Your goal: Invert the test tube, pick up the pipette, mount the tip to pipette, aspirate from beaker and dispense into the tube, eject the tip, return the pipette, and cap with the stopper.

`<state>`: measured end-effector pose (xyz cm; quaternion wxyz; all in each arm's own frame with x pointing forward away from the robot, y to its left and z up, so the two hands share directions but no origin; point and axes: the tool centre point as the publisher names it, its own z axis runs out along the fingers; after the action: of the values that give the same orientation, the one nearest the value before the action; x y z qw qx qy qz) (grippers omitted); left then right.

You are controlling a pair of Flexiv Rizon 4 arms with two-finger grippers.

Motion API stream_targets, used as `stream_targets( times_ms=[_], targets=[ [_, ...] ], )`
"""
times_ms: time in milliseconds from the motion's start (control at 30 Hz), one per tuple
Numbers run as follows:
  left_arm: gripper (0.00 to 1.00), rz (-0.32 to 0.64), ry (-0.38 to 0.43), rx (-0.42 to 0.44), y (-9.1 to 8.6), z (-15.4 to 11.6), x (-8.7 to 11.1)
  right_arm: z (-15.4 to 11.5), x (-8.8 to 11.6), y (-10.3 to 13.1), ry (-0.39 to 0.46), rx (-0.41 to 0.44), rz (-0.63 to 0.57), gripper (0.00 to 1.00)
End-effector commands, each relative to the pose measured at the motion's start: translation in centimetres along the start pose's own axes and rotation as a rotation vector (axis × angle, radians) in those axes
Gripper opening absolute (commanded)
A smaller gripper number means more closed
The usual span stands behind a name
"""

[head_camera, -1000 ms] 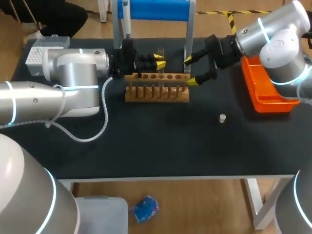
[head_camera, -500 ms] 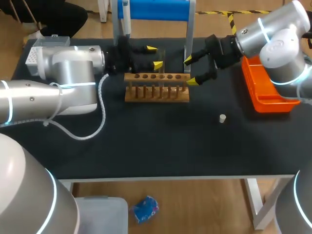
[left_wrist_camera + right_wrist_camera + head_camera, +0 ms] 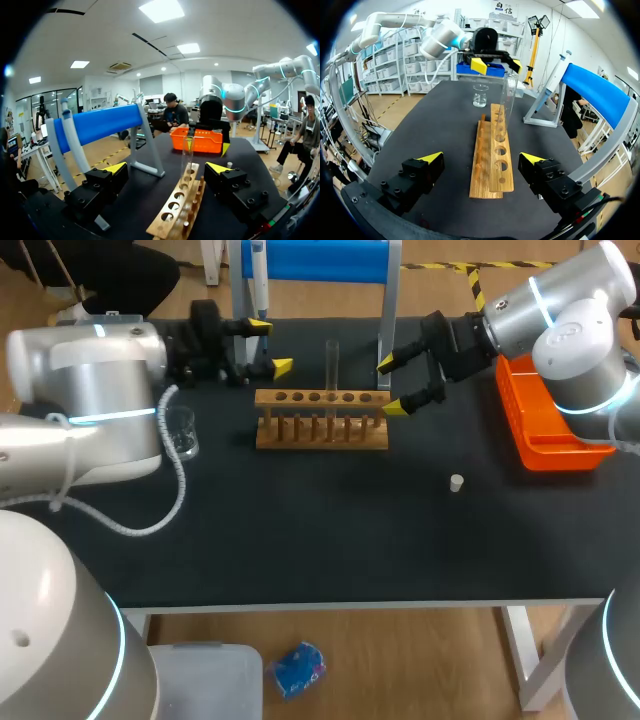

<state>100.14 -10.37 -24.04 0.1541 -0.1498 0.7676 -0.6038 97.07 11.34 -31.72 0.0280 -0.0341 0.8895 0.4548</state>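
- While my left gripper (image 3: 270, 347) hangs wide open with nothing in it, it sits just off the back left corner of the wooden rack (image 3: 320, 430), near a leg of the blue stand (image 3: 315, 260).
- My right gripper (image 3: 392, 385) is wide open too and holds nothing. It is at the right end of the rack, with one yellow tip just beside the rack's corner.
- The glass tube (image 3: 331, 365) stands straight up in a middle hole of the rack. It is between my two grippers, and neither one touches it.
- The pipette (image 3: 259, 280) hangs on the stand, behind my left gripper.
- The little glass beaker (image 3: 181, 432) stands on the table to the left of the rack, close beside my left arm.
- The small white stopper (image 3: 456, 482) lies on the black table (image 3: 330, 540), in front of the rack's right end and apart from it.
- An orange tray (image 3: 545, 430) sits at the right edge of the table, by my right arm.
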Motion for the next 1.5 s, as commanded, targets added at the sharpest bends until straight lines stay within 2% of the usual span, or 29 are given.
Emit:
stream_targets(
  times_ms=[33,700,767,1133,1267,1333,1500],
  targets=[
    [1.0,-0.005,-0.059,-0.002,-1.0,-5.4,1.2,0.0,0.0,0.0,0.002,0.001,-0.001,1.0],
    [1.0,-0.022,-0.056,0.002,-1.0,-5.9,0.9,0.0,0.0,0.0,0.002,0.001,-0.001,1.0],
    [1.0,-0.024,-0.073,-0.01,-0.9,-6.9,0.3,-0.5,0.8,0.4,0.022,-0.049,0.001,1.0],
    [1.0,-0.032,-0.134,-0.019,-0.6,-12.0,-2.4,-2.4,4.9,1.8,0.009,-0.131,0.007,1.0],
    [1.0,-0.055,-0.166,-0.002,-0.1,-13.2,-3.4,-2.8,5.9,2.1,0.015,-0.158,0.012,1.0],
    [1.0,-0.082,-0.198,0.01,0.4,-13.7,-4.2,-3.1,6.4,2.5,0.037,-0.201,0.019,1.0],
    [1.0,-0.082,-0.198,0.01,0.4,-13.7,-4.2,-3.1,6.4,2.5,0.037,-0.201,0.019,1.0]
  ],
)
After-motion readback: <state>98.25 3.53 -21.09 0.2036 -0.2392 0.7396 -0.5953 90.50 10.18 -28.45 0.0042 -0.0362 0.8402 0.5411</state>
